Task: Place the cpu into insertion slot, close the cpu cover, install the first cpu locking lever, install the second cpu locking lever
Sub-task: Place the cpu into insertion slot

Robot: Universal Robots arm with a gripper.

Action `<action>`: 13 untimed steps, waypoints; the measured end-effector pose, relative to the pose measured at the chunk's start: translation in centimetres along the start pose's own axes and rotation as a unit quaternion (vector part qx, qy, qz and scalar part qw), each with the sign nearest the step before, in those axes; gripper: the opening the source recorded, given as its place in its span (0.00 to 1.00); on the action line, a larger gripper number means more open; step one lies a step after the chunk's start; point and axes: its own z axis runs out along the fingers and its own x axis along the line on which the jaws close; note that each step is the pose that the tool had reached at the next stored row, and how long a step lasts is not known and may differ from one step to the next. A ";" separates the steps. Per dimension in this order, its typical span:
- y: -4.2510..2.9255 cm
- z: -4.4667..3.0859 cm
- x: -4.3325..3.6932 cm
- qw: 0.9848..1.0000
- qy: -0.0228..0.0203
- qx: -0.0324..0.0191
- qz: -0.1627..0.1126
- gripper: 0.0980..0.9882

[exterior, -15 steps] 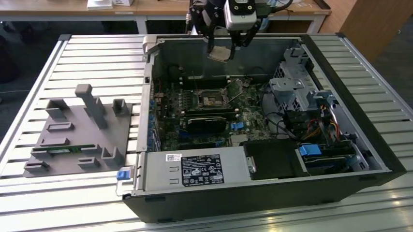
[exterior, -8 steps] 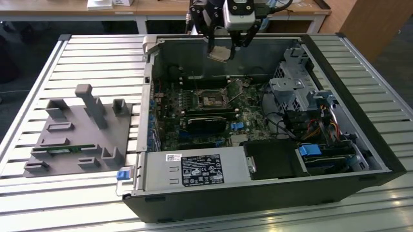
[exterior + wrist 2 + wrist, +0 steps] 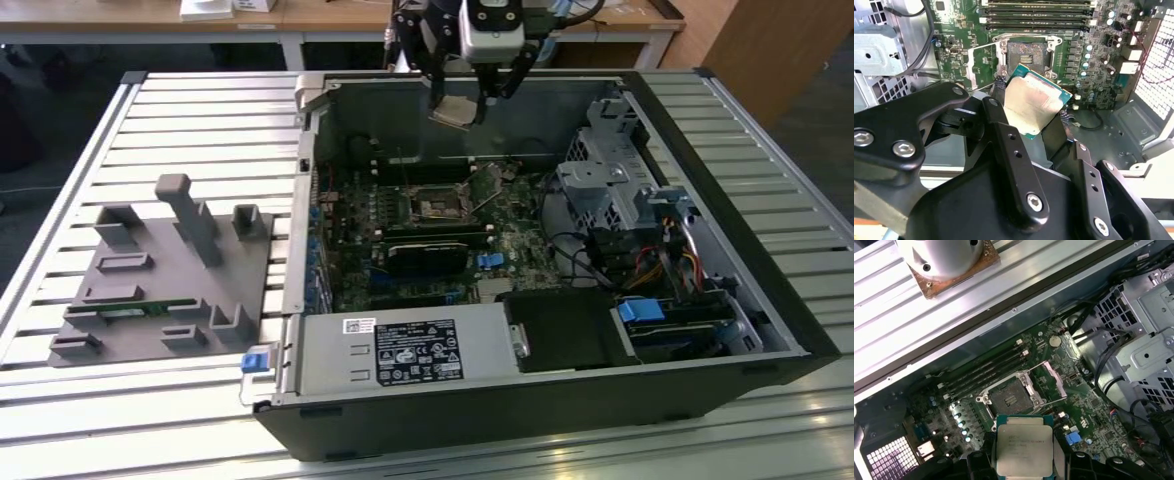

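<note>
- Exterior view: my gripper (image 3: 475,98) clamps the cpu (image 3: 454,110) in the air, well apart from the insertion slot (image 3: 438,205) inside the open computer case (image 3: 534,415).
- Second wrist view: my fingers (image 3: 1004,132) pinch the tilted cpu's edges, with the insertion slot bare beyond it.
- First wrist view: the cpu cover (image 3: 1051,382) stands swung open beside the insertion slot.

Black jointed pincer (image 3: 1031,107), silver screws (image 3: 1034,202), pale grey wrist housing (image 3: 490,22)
</note>
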 end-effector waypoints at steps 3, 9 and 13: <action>0.00 0.01 0.00 1.000 -0.001 0.000 0.008 0.50; 0.00 0.04 0.00 1.000 -0.002 0.000 0.024 0.50; 0.00 0.06 0.00 0.999 -0.003 -0.001 0.034 0.50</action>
